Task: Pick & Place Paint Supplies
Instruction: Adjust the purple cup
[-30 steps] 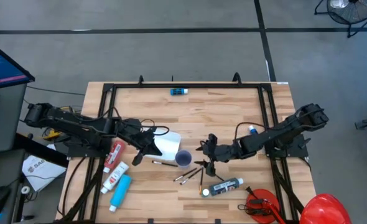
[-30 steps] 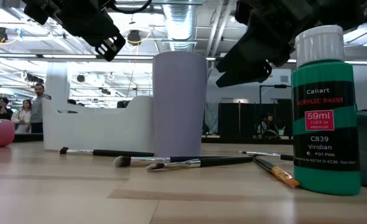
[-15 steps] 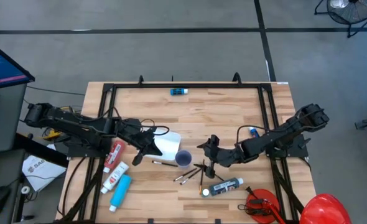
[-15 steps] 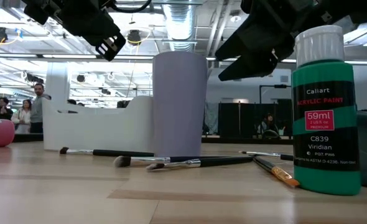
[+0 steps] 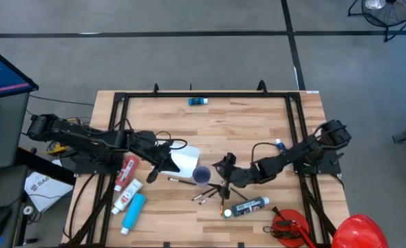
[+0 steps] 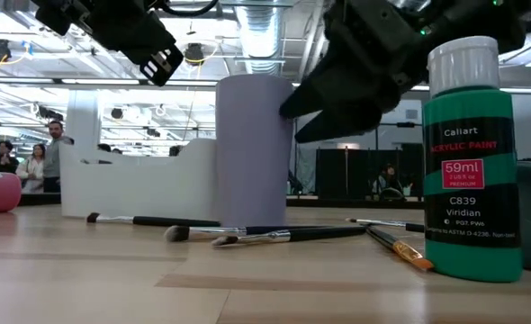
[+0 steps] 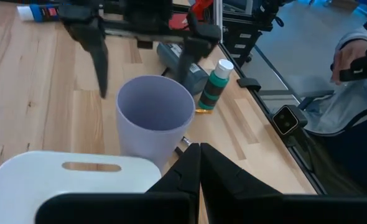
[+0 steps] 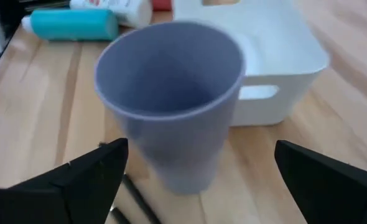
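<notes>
A lavender cup [image 5: 201, 174] stands upright on the wooden table, next to a white bin [image 5: 185, 159]. My right gripper [image 5: 217, 175] is open and level with the cup. Its two fingers [image 8: 84, 177] stand on either side of the cup [image 8: 171, 106]. My left gripper [image 5: 163, 167] hangs shut above the bin's left end, holding nothing. Thin dark brushes [image 5: 210, 193] lie near the cup. A green bottle with a white cap [image 6: 472, 153] stands near a dark tube [image 5: 252, 204]. Red, white and light-blue tubes [image 5: 129, 193] lie at the left. My right gripper comes at the cup level from the table's right, one finger on each side of its wall [image 7: 171, 124]. I cannot tell whether either finger touches it. The cup stands upright on the table.
A red tool with a black handle [image 5: 289, 227] and a red dome [image 5: 358, 231] are at the near right corner. A small blue thing [image 5: 198, 101] lies at the far edge. A black frame [image 5: 120, 103] borders the table. People stand far behind the table [image 6: 45, 148].
My right gripper has moved toward the table's left and slightly down, up to the lavender cup, so that its fingers now flank it. My left gripper has kept still.
</notes>
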### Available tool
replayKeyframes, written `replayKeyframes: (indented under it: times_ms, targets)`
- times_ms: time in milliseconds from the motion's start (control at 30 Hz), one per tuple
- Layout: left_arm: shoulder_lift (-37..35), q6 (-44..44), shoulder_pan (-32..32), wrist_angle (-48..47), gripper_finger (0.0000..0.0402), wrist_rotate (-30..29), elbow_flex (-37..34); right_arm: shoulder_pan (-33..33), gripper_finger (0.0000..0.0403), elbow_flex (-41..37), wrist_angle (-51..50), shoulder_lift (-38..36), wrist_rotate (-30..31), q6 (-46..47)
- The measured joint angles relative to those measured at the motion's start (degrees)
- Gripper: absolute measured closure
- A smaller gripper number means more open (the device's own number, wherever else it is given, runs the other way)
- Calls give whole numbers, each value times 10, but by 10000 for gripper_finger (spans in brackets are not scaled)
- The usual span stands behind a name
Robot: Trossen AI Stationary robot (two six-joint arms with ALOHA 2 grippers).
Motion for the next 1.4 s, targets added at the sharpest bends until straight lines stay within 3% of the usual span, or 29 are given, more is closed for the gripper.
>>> replayKeyframes:
  times_ms: [333, 1400]
  targets:
    - [0, 1, 0, 3, 400, 0, 0, 4, 3, 55, -10, 43, -6, -20]
    - [0, 2, 0, 11, 400, 0, 0, -25, 3, 55, 29, 44, 10, -18]
